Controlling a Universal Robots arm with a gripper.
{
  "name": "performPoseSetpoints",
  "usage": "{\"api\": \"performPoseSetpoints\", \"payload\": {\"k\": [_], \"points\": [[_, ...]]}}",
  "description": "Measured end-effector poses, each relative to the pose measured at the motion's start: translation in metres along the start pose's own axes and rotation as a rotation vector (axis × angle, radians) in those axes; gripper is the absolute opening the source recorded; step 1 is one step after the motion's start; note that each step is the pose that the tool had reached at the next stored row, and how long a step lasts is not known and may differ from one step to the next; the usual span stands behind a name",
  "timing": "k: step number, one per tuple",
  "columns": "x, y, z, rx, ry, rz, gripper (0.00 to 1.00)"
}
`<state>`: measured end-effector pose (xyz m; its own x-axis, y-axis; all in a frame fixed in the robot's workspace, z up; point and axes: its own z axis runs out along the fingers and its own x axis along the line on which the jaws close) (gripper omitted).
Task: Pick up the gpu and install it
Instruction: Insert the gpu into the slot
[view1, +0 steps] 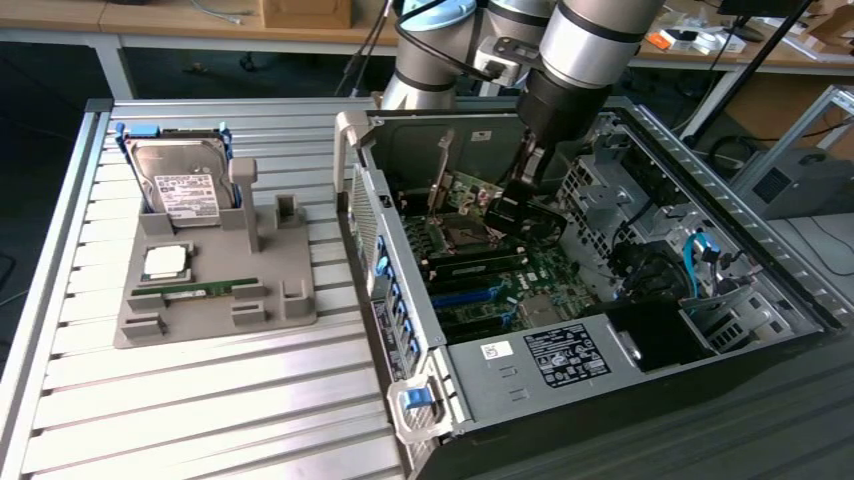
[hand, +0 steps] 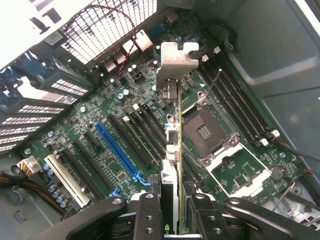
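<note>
I am gripping the gpu (hand: 175, 137) on edge, with my gripper (hand: 175, 212) closed against its two faces. I am working inside the open case (view1: 400, 230), at the upper middle of the exterior view. In the wrist view the card is running straight away from me, with its silver bracket (hand: 176, 57) at the far end. It is hanging over the motherboard (hand: 100, 115), between the black slots (hand: 145, 135) and the empty CPU socket (hand: 205, 132), and the blue slot (hand: 117, 150) is lying apart to one side. I cannot tell whether its lower edge is touching a slot yet. I am judging that the card should be standing upright and parallel to its slot, with the bracket lining up with the rear opening. Any push should be going straight down and evenly, since a tilted card could jam or strain the connector.
</note>
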<state>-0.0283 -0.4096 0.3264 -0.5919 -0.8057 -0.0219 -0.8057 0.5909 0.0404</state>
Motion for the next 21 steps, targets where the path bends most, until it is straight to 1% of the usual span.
{"api": "performPoseSetpoints", "payload": {"k": [21], "points": [[0.0000,0.0000,0.0002,-0.0015,0.0028,-0.069,0.27]]}}
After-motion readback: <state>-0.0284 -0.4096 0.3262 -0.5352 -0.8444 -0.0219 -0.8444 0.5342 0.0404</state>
